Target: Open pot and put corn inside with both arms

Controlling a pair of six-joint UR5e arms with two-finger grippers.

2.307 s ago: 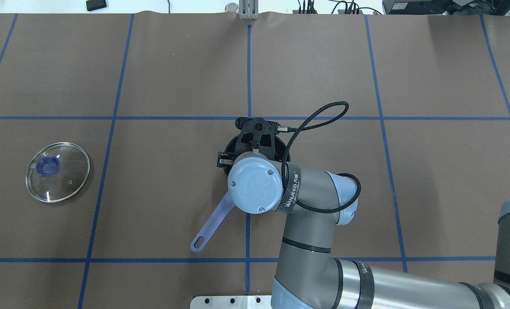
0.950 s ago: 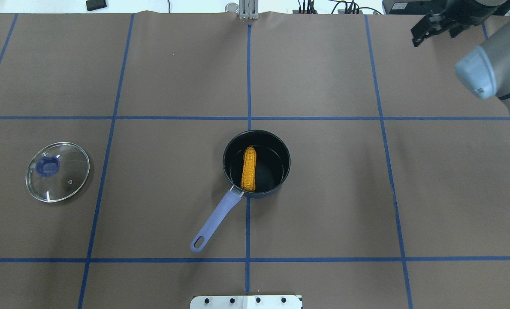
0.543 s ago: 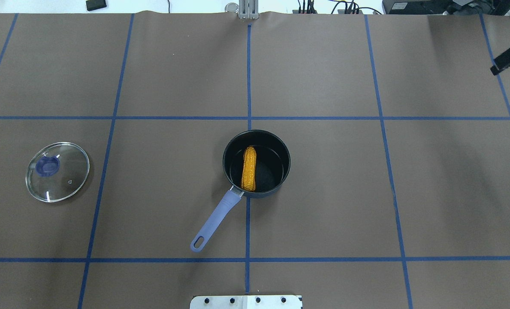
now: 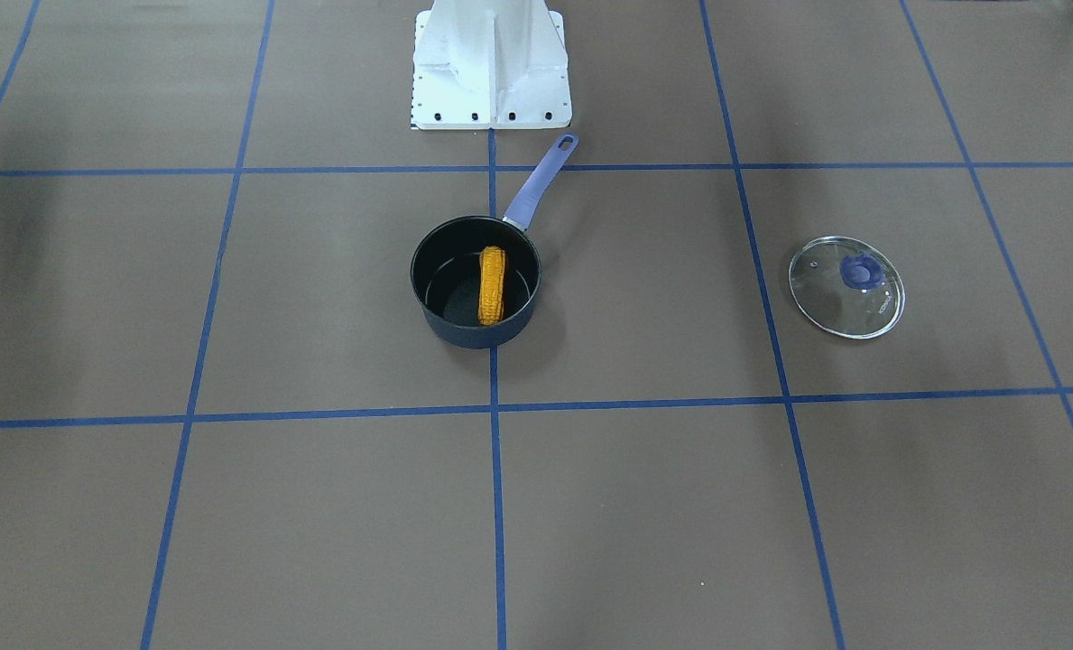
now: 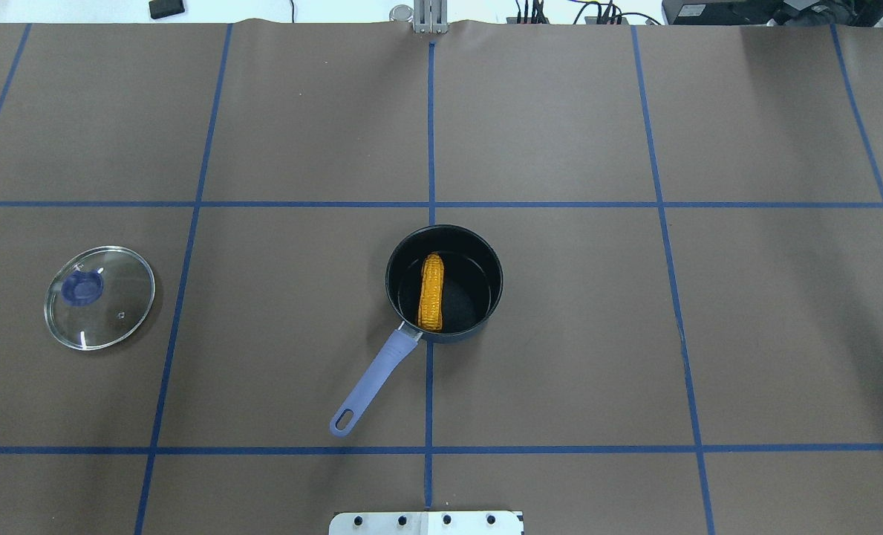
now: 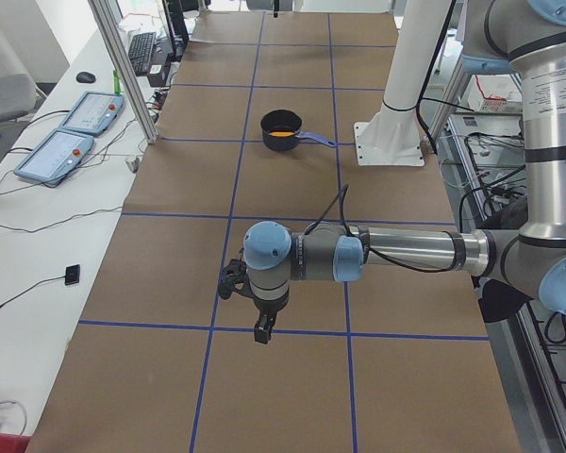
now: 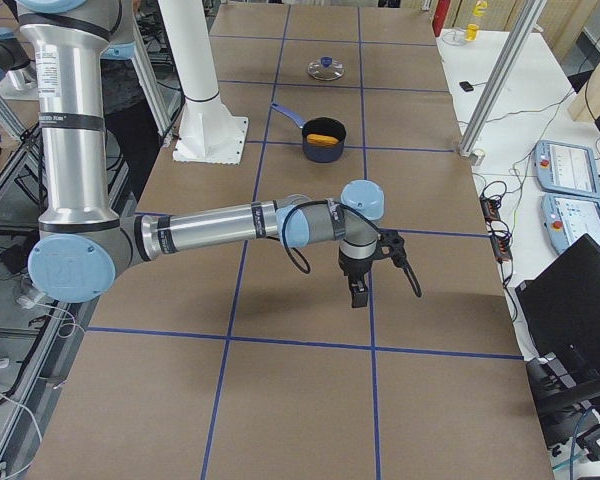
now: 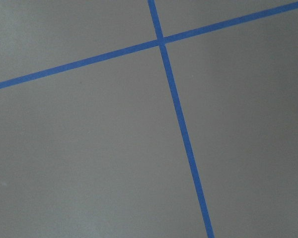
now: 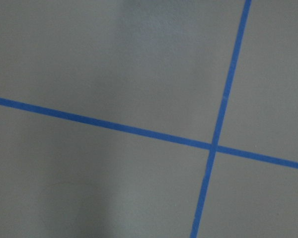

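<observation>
The orange-yellow corn [image 5: 431, 291] lies inside the dark open pot [image 5: 469, 297], which stands at the table's middle with its lavender handle [image 5: 370, 383] towards the robot. Both show in the front view too, the corn [image 4: 492, 285] in the pot [image 4: 446, 291]. The glass lid [image 5: 99, 297] lies flat on the table far to the left, knob up. My left gripper [image 6: 262, 330] shows only in the left side view, my right gripper [image 7: 358, 293] in the right side view and, far off, at the top edge of the left one. Both hang over bare table far from the pot. I cannot tell whether they are open or shut.
The white base pedestal [image 4: 491, 63] stands behind the pot's handle. Blue tape lines grid the brown table cover. Both wrist views show only table and tape. Control tablets [image 6: 71, 132] lie on a side bench beyond the table.
The right arm, which hung over the pot, has lifted away to the far right and left the overhead view. The corn now lies uncovered in the pot.
</observation>
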